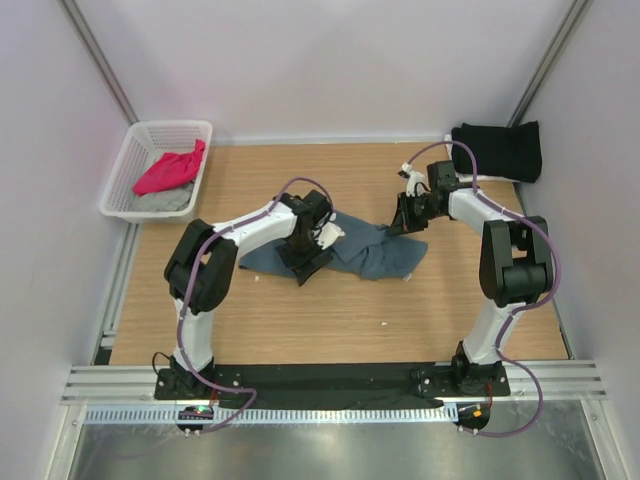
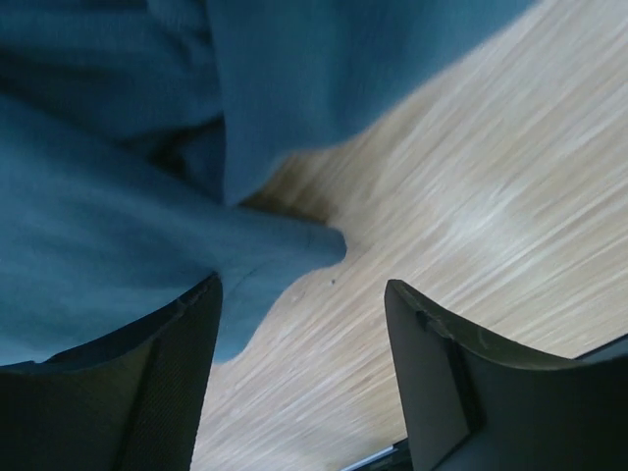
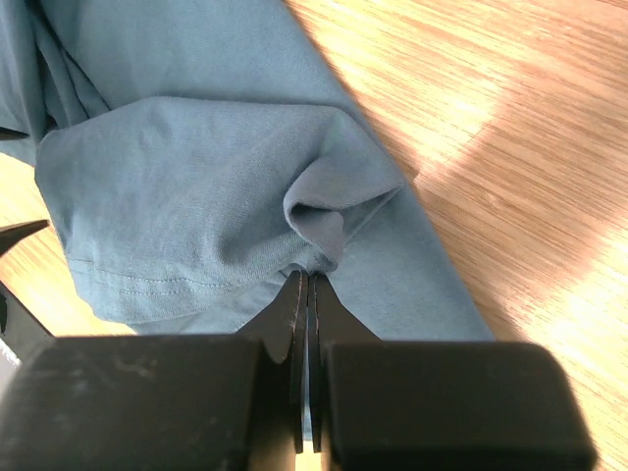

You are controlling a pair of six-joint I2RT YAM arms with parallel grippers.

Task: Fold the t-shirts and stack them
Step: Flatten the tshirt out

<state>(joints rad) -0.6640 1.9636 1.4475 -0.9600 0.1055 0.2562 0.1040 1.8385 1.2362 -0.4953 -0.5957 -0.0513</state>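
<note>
A slate blue-grey t-shirt (image 1: 375, 255) lies crumpled in the middle of the wooden table. My left gripper (image 1: 305, 262) hangs low over its left part. In the left wrist view that gripper (image 2: 302, 294) is open, with bare wood between the fingers and the shirt's edge (image 2: 118, 196) beside the left finger. My right gripper (image 1: 403, 222) is at the back edge of the shirt's right part. In the right wrist view it (image 3: 309, 277) is shut on a pinched fold of the blue-grey cloth (image 3: 196, 177). A black t-shirt (image 1: 497, 150) lies folded at the back right.
A white mesh basket (image 1: 120, 185) stands at the back left with a magenta-pink t-shirt (image 1: 170, 170) on top of a light grey one (image 1: 165, 200). White walls close in both sides. A small white scrap (image 1: 385, 323) lies on the wood near the front.
</note>
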